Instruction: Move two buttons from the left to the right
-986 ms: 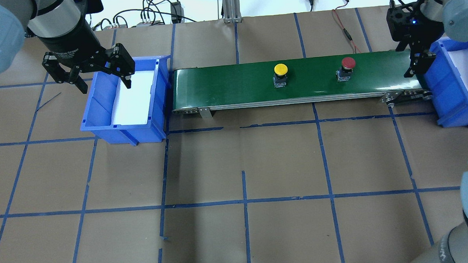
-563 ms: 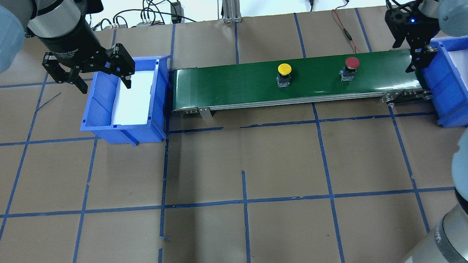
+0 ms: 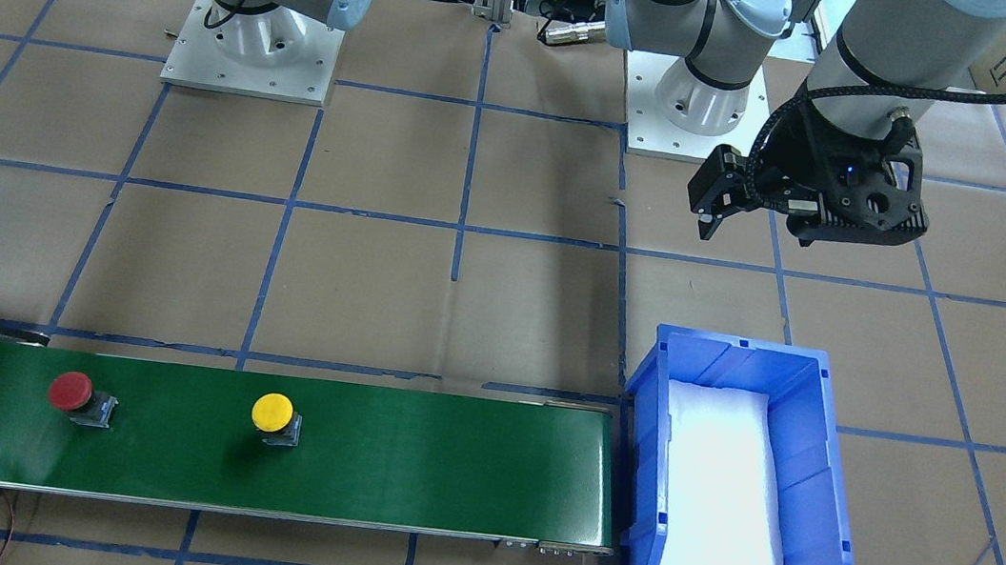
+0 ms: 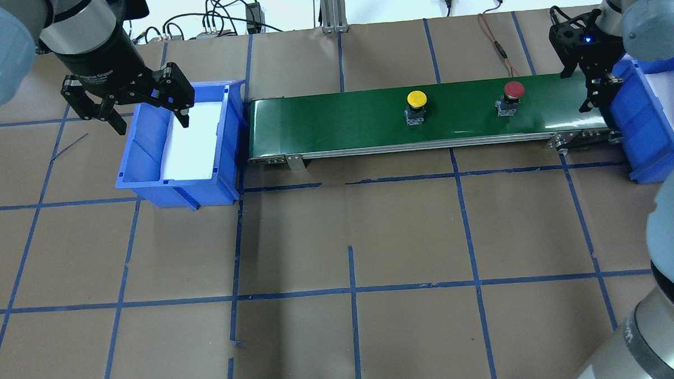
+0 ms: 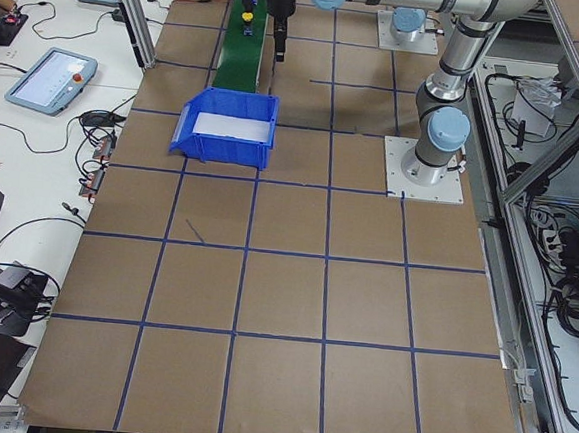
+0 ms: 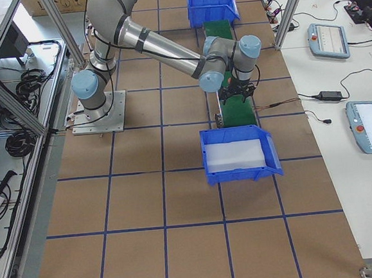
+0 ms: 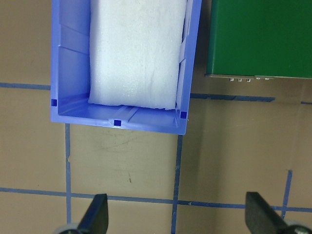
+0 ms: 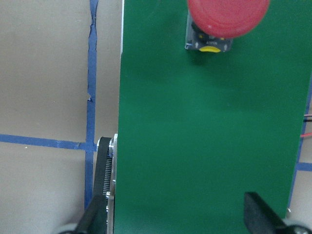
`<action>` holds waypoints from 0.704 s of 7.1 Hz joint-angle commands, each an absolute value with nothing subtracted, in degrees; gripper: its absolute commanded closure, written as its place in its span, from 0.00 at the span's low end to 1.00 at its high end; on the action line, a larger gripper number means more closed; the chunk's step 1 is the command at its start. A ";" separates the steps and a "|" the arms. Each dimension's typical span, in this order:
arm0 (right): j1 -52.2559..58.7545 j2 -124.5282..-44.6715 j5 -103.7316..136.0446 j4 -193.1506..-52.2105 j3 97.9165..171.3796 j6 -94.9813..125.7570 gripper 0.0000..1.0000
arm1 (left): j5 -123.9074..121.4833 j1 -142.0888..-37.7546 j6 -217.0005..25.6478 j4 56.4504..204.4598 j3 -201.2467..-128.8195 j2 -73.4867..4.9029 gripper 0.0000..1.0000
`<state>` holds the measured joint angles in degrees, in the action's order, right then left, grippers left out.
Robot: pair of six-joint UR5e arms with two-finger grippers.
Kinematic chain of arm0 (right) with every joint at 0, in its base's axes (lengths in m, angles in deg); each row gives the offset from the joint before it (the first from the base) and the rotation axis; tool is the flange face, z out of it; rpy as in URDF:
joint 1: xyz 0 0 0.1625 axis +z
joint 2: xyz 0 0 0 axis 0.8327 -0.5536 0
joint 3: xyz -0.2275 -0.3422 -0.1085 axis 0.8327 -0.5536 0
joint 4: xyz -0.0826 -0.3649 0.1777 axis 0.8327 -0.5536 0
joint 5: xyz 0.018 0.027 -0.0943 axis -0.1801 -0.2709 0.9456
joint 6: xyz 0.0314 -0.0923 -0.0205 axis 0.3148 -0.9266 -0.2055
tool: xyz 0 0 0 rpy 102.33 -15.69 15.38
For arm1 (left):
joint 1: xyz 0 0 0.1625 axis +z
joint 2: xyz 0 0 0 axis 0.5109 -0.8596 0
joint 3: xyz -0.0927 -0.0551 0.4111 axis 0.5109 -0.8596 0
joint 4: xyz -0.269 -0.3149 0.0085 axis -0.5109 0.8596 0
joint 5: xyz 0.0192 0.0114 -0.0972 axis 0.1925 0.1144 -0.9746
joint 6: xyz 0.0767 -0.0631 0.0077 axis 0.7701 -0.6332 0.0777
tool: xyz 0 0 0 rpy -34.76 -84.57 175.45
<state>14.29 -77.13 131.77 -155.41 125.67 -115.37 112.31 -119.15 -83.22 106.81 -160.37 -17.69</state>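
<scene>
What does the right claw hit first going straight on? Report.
Probably the green belt: the right claw points down at its bare end, short of the red button, though height is unclear.

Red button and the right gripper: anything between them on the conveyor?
Nothing. Between the red button and the right gripper there is only bare green conveyor belt, seen in the overhead and right wrist views.

overhead and front opposed, sharing belt (image 4: pixel 323 122)
</scene>
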 commanded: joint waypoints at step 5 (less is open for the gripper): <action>13.84 -77.19 128.56 -160.10 128.67 -116.87 0.01 | 112.25 -119.14 -83.06 106.72 -160.37 -17.69 0.00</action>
<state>13.93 -77.19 128.68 -159.54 128.61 -117.35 112.25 -119.14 -83.07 106.74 -160.37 -17.67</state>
